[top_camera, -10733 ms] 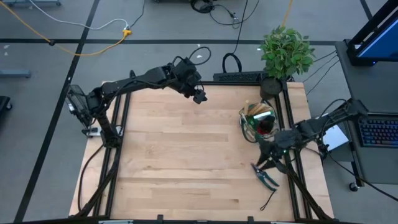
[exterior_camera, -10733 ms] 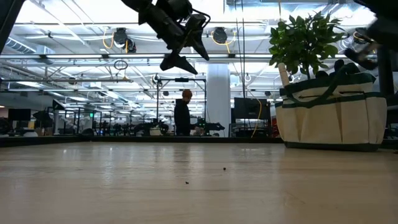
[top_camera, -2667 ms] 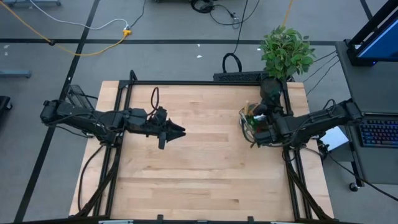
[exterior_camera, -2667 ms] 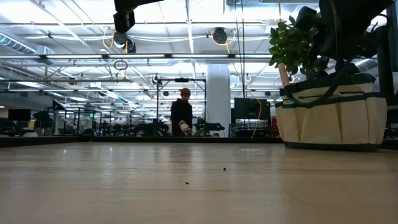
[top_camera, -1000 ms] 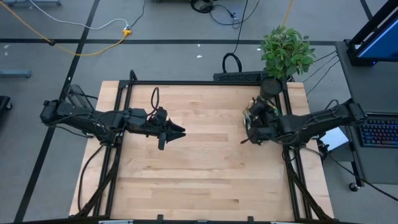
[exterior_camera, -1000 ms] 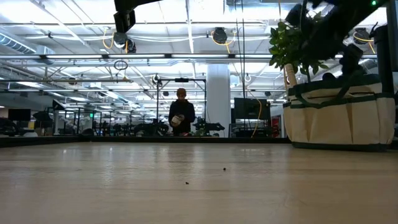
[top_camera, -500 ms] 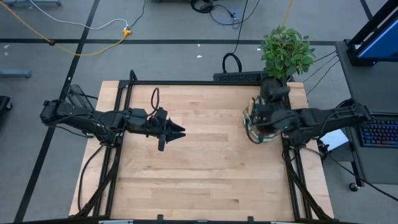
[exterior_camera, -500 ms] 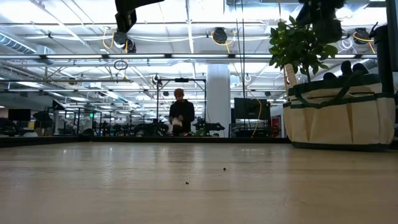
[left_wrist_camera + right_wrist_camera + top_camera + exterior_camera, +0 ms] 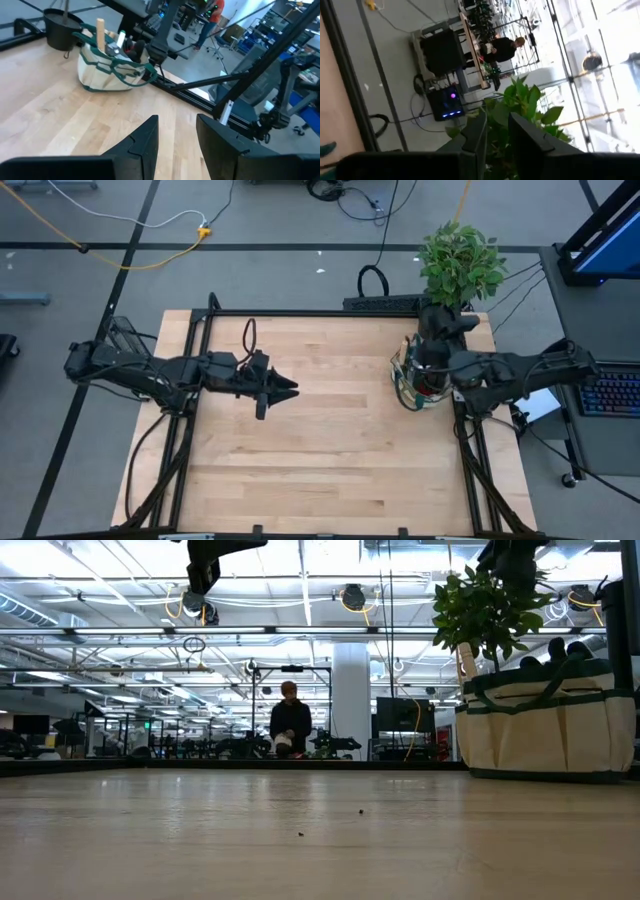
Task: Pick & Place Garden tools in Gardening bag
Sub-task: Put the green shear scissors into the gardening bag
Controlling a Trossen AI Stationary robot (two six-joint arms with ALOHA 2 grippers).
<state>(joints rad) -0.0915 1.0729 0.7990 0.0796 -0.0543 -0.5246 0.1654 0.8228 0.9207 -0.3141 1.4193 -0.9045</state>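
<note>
Seemingly you're almost done; the tools (image 9: 111,41) stand in the bag (image 9: 416,376) at the table's (image 9: 320,450) far right edge, none left lying out; the right gripper (image 9: 496,131) hangs above it, fingers narrowly apart, empty; the left gripper (image 9: 286,389) waits mid-table, likewise; plenty of open room.

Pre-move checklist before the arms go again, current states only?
1. Tools loaded in gardening bag: ok, handles stick out of it.
2. No tool left on table: ok, none visible in the high view.
3. Bag upright: ok, stands level in the low view.
4. Right pincer clear of the bag: ok, above the rim, beside potted plant, empty.
5. Left pincer out of the way: ok, mid-table, slightly open, empty.
</note>
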